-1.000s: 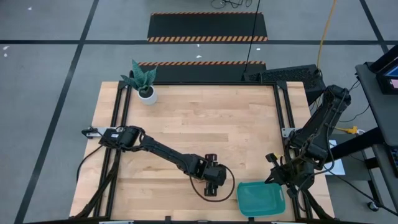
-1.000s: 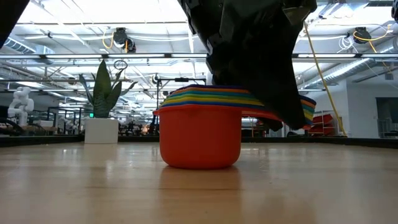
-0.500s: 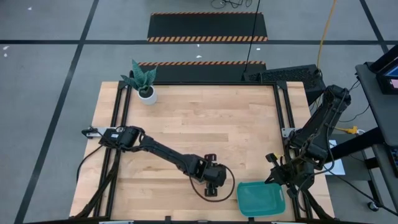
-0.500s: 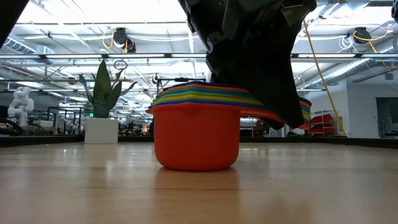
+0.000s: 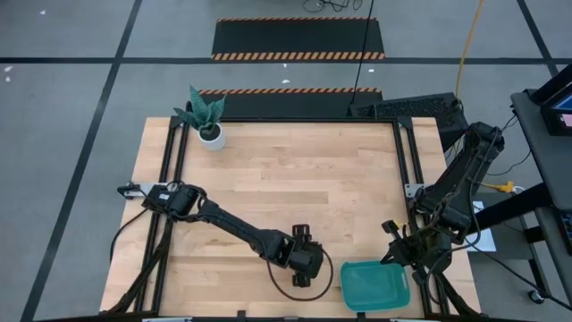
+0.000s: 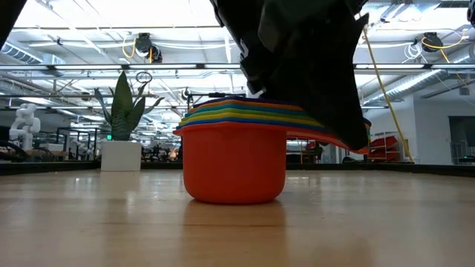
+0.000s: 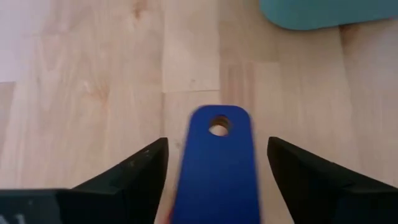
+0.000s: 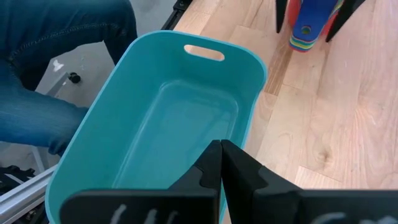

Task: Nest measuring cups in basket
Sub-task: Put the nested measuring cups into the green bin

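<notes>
The measuring cups (image 6: pixel 234 159) stand nested in one stack, the orange outer cup's base on the table. Their stacked handles (image 8: pixel 305 31) stick out, a blue handle (image 7: pixel 217 155) on top. My left gripper (image 7: pixel 217 142) is open above the handles, one finger on each side of them, with a gap showing on both sides. In the high view this gripper (image 5: pixel 304 268) hides the cups. The teal basket (image 5: pixel 375 284) sits empty at the near right. My right gripper (image 8: pixel 221 152) hangs shut over the basket (image 8: pixel 180 124).
A white plant pot (image 5: pixel 212 134) stands at the far left corner. A black cable loops from my left arm to its gripper. A person's blue trouser leg (image 8: pixel 50 62) shows just beyond the table edge by the basket.
My left gripper has barely moved. The cup stack slid slightly along the table, toward the low camera, early in the second and has stood still since.
</notes>
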Motion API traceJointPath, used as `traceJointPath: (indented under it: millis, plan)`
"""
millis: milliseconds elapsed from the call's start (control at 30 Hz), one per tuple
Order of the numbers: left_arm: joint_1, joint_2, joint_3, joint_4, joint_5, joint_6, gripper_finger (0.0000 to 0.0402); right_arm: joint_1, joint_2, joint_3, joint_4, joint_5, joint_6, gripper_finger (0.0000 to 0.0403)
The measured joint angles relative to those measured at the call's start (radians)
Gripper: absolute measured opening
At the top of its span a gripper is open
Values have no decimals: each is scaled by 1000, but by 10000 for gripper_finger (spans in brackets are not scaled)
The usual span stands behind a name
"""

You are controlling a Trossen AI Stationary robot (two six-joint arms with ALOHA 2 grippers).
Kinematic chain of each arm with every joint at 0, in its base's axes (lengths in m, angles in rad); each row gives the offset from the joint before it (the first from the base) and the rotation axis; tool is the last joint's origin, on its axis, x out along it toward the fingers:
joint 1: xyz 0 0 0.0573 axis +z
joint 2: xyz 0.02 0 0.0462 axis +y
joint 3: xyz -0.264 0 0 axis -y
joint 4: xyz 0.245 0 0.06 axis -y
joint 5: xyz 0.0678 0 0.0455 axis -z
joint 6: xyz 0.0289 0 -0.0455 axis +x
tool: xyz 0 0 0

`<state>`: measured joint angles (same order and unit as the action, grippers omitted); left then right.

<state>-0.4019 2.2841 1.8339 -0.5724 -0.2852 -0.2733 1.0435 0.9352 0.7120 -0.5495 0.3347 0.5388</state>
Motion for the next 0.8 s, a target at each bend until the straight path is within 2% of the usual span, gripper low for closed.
traceJointPath:
  millis: [200, 367, 667, 800]
  plan:
    - [-3, 0, 0, -14, 56, -45, 270, 0, 0, 0, 0, 0, 0, 2]
    - [-2, 6, 0, -3, 53, -25, 239, 0, 0, 0, 11, 0, 0, 2]
    - [-2, 6, 0, -35, 49, -18, 158, 0, 0, 0, 15, -1, 0, 2]
    - [-2, 6, 0, -35, 49, -18, 154, 0, 0, 0, 15, -1, 0, 2]
